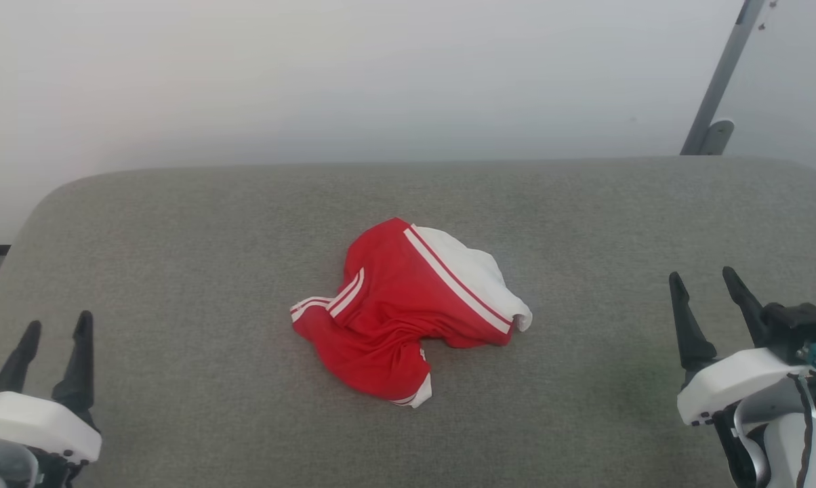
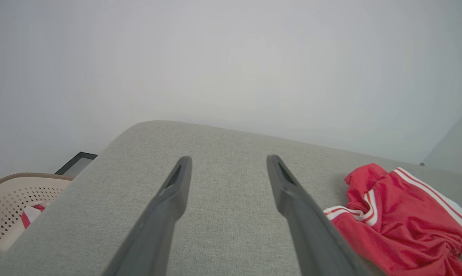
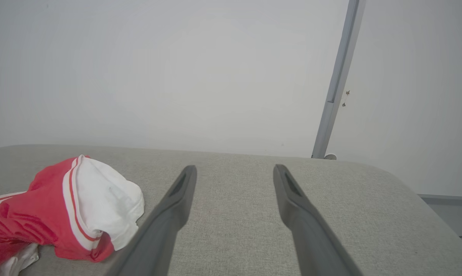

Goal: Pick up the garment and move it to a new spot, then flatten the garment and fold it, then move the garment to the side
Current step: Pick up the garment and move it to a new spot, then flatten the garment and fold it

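**Head view.** The garment [image 1: 408, 312] lies crumpled in a heap at the middle of the grey worktop [image 1: 177, 271]. The red body is bunched and creased. One white sleeve is turned up on its far-right side, bordered by white-and-red striped trim, and a smaller white patch shows at the near edge. No lettering is on show. The left pincer [image 1: 59, 320] sits near left and the right pincer [image 1: 702, 274] near right. Both are released with fingers spread, empty, and well apart from the cloth.

**Left wrist view.** The left pincer [image 2: 229, 158] is splayed over bare worktop, with the garment [image 2: 400, 230] off to its right. A pale perforated basket [image 2: 12, 207] stands beyond the worktop's left end.

**Right wrist view.** The right pincer [image 3: 235, 168] is splayed over bare cloth covering. The white sleeve is the nearest part of the garment [image 3: 62, 207], to its left. A grey pole [image 3: 338, 80] stands at the far wall.

**Judgement.** The first pick-up has not begun. It would go best with a bite on a thick fold, at the sleeve seam or the trim, that avoids pinching the worktop's covering. The lift should bring the whole heap clear before carrying. The thin jersey probably slips from a shallow pinch.
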Controlling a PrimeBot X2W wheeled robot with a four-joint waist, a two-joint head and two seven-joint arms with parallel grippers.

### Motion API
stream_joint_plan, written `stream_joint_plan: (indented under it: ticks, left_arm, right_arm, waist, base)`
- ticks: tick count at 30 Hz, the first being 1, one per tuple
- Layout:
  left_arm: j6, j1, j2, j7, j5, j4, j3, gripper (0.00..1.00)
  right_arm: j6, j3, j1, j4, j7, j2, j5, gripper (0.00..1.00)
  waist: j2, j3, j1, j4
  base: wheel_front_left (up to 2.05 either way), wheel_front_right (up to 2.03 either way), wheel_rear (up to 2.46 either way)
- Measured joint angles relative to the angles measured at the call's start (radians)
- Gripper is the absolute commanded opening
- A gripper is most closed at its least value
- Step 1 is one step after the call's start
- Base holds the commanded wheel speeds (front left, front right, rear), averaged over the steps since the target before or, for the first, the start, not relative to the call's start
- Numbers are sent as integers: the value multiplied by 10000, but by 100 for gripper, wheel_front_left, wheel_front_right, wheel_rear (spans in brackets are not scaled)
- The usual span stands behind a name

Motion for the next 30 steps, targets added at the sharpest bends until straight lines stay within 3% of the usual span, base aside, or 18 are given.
stream_joint_plan:
  ticks: [14, 30]
  left_arm:
    - [65, -638, -497, 500, 115, -514, -807, 100]
    - [-320, -2124, -1478, 458, 437, -215, -1720, 100]
  right_arm:
    - [-2, 497, -218, 69, 614, -291, 332, 100]
    - [-2, 1507, -1871, 1753, 2940, -1080, 1266, 100]
  waist:
    - [0, 162, 0, 1059]
    - [0, 1661, 0, 2843]
  base:
    - [0, 0, 0]
    - [0, 0, 0]
